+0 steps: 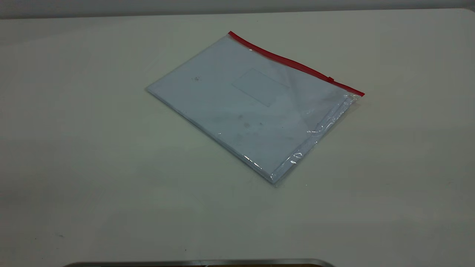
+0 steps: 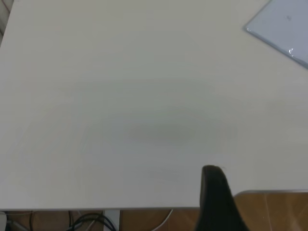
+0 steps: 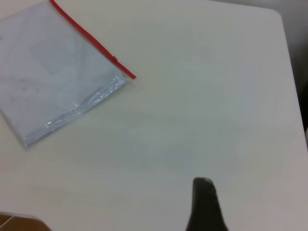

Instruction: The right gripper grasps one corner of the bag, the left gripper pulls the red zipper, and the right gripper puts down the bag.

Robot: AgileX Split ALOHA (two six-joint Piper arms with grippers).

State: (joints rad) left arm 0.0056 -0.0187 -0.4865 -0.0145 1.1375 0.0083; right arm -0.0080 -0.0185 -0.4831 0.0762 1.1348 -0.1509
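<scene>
The bag lies flat on the white table, clear plastic with white paper inside and crinkled at its right end. The red zipper runs along its far long edge, with the slider tab near the right corner. Neither gripper appears in the exterior view. In the left wrist view the left gripper shows as a single black tip with no gap, over the table's near edge, far from the bag's corner. The right gripper looks the same, well away from the bag and the red zipper.
A metal-rimmed brown surface sits at the table's front edge and also shows beside the left gripper. Cables hang below that edge. The table's rounded corner lies beyond the right gripper. Bare tabletop surrounds the bag.
</scene>
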